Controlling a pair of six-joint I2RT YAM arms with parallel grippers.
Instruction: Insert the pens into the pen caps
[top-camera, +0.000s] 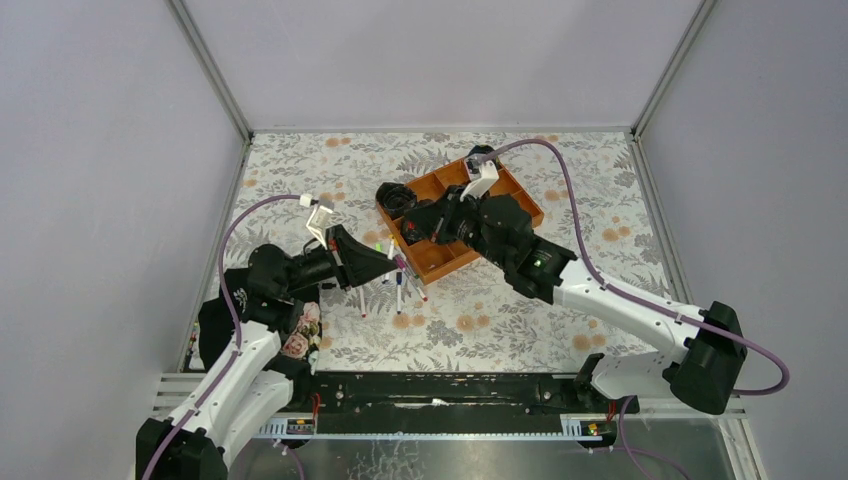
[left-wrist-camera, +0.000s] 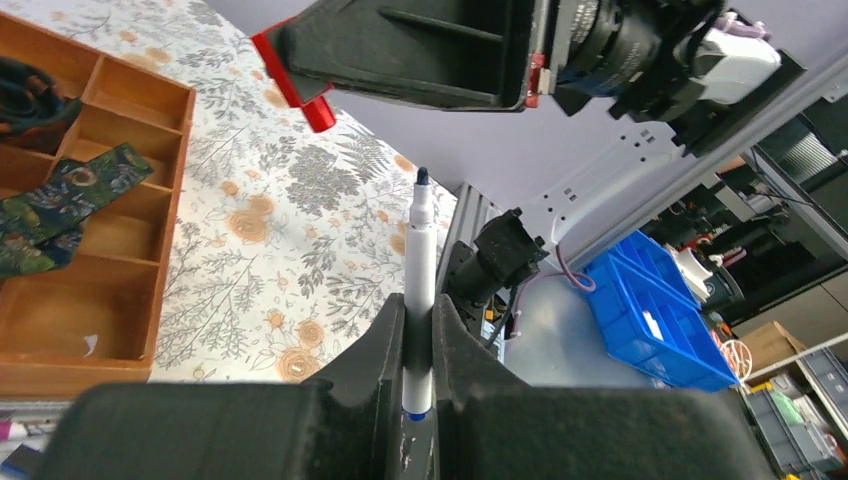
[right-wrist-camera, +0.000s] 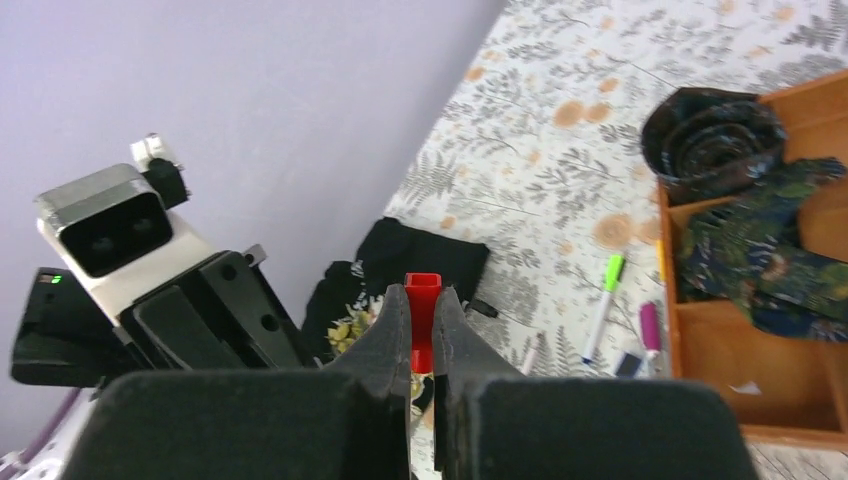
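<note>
The left gripper (left-wrist-camera: 420, 306) is clamped on a white pen (left-wrist-camera: 420, 240). In the left wrist view the pen stands straight up at 12 o'clock from the jaws, its dark tip bare and its blue end just below the fingers.

The right gripper (right-wrist-camera: 421, 302) is pinched tight on a red cap (right-wrist-camera: 423, 285), which sticks out a little past its fingertips. In the left wrist view the cap sits at about 11 o'clock from the pen tip. The two are near each other but apart, so the pen is not in the cap.

From above, the two grippers meet over the middle of the table (top-camera: 520, 320), with the left at 9 o'clock and the right at 3 o'clock.

Below them, loose pens (top-camera: 400, 285) lie on the floral cloth by the near corner of a wooden tray (right-wrist-camera: 720, 385). In the right wrist view, one with a green end (right-wrist-camera: 606, 298) and one with a magenta end (right-wrist-camera: 650, 328) lie just left of the tray wall.

Patterned dark fabric (right-wrist-camera: 790, 240) lies across the tray's compartments. A dark fabric roll (right-wrist-camera: 715, 130) sits at the tray's far end, at 1 o'clock in that view.
</note>
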